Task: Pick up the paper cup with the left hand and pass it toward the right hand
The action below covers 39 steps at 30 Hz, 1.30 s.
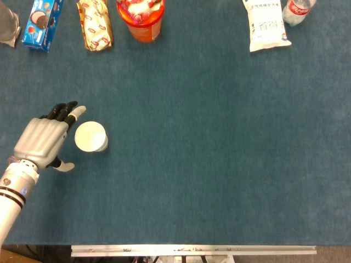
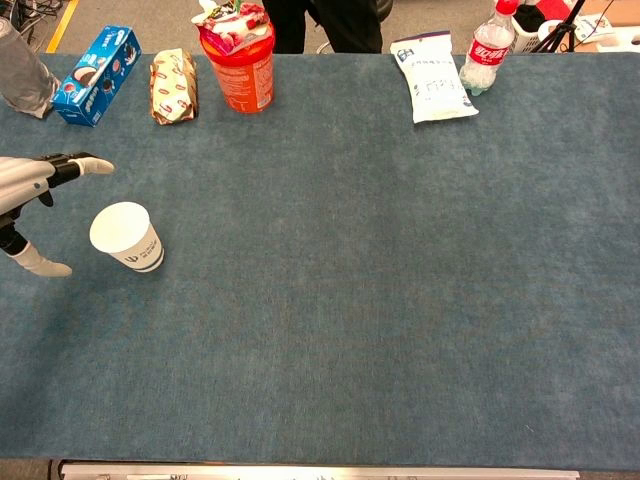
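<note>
The paper cup stood upright on the blue table, toward its left side. The left hand lay just beside it with fingers and thumb spread wide around nothing, not touching the cup. Along the far edge sat a blue biscuit box, an orange tub and a white bag.
</note>
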Each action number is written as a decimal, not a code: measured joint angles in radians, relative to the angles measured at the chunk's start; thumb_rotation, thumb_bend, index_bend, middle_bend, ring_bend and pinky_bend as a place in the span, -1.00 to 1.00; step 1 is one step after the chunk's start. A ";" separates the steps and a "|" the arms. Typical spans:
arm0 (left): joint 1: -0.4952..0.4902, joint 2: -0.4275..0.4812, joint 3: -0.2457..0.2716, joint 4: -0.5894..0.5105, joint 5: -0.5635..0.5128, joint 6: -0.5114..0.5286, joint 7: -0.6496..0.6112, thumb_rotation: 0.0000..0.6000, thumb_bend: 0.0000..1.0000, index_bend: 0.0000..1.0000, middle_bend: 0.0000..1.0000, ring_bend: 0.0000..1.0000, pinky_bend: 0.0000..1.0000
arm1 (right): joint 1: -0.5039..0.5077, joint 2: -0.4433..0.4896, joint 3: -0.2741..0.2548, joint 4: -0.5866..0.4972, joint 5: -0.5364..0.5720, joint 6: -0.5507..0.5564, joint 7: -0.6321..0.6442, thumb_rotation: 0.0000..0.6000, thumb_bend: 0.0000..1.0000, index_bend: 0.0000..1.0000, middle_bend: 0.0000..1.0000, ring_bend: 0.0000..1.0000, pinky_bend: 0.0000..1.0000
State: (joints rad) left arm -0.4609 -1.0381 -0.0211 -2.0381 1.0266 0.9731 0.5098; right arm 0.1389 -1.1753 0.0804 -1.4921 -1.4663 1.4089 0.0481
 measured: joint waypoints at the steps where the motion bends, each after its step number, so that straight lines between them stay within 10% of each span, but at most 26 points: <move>1: -0.006 -0.006 0.000 0.004 -0.010 -0.003 0.004 1.00 -1.00 -1.00 -1.00 -1.00 -0.41 | 0.000 -0.001 -0.001 0.002 0.000 0.000 0.001 1.00 -0.63 -0.55 -0.64 -0.50 -0.27; 39: -0.202 -0.158 0.043 0.071 -0.188 -0.018 0.090 1.00 -1.00 -0.79 -0.99 -0.89 -0.39 | -0.010 -0.023 -0.025 0.042 0.010 -0.036 0.031 1.00 -0.63 -0.55 -0.64 -0.50 -0.27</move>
State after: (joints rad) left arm -0.6629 -1.1963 0.0219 -1.9675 0.8389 0.9550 0.5998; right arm 0.1289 -1.1984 0.0552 -1.4503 -1.4567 1.3729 0.0794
